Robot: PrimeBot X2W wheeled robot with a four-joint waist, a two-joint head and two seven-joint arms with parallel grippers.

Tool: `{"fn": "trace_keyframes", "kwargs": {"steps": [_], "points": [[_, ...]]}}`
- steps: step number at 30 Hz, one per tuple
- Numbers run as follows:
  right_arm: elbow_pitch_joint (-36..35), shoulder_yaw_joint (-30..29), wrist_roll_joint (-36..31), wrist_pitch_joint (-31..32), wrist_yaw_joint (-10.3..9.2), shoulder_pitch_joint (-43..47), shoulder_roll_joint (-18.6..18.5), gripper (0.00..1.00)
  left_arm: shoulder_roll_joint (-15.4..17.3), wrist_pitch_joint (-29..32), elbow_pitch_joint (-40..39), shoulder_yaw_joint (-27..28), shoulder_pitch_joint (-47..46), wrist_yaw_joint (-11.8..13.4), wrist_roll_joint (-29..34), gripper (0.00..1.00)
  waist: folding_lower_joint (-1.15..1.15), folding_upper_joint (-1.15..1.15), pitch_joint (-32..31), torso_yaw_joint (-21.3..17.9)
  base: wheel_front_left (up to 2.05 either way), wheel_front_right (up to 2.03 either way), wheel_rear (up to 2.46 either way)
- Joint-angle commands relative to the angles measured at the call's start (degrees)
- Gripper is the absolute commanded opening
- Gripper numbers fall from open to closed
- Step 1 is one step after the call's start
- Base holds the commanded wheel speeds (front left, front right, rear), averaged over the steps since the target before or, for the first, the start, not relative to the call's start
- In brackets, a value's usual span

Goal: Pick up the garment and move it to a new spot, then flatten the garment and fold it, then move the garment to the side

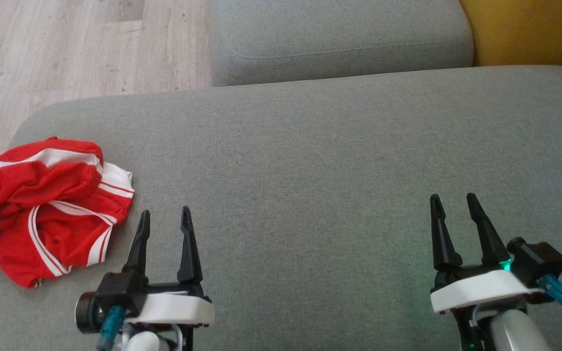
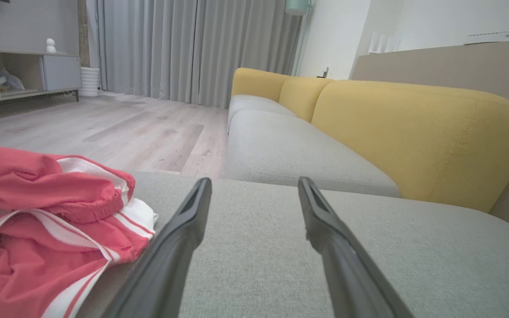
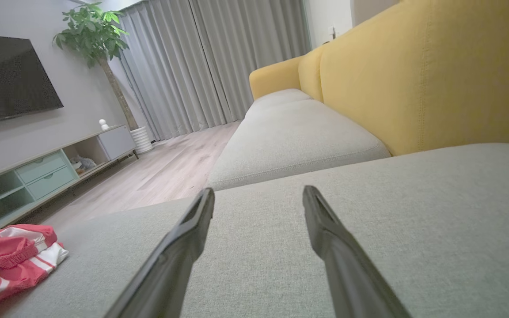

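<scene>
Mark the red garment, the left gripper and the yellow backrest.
red garment (image 1: 51,181): head view, on a red fold near its middle.
left gripper (image 1: 165,210): head view, midway between its two fingertips.
yellow backrest (image 2: 413,132): left wrist view, on its front face.

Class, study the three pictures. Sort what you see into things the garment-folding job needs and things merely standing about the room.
Belongs to the job:
red-and-white garment, crumpled
grey seat cushion it lies on
left pincer, open
right pincer, open

Just standing about:
yellow backrest
television
potted plant
curtains
wooden floor
</scene>
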Motion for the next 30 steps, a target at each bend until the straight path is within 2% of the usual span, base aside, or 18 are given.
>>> {"fn": "trace_keyframes", "kwargs": {"steps": [1,17,30], "points": [[-2.48,1.46,-2.04,-0.88,0.64,-3.07,-0.54,1.0,0.53,-0.87,-2.48,0.89,-3.3,0.73,2.18,1.0,0.0,0.0,0.0,-0.05,0.0,0.0,0.0],[-4.16,2.86,-12.96,-3.58,0.77,-3.3,-0.64,1.0,0.66,-3.56,-4.51,-1.71,-3.63,2.31,13.57,1.0,0.0,0.0,-0.03,-0.42,0.0,0.0,0.0],[-3.24,2.02,-13.0,-3.6,0.77,-3.14,-0.64,1.0,0.66,-3.58,-3.22,-1.79,-3.78,2.13,14.48,1.0,0.0,0.0,0.08,-0.63,0.0,0.0,0.0]]}}
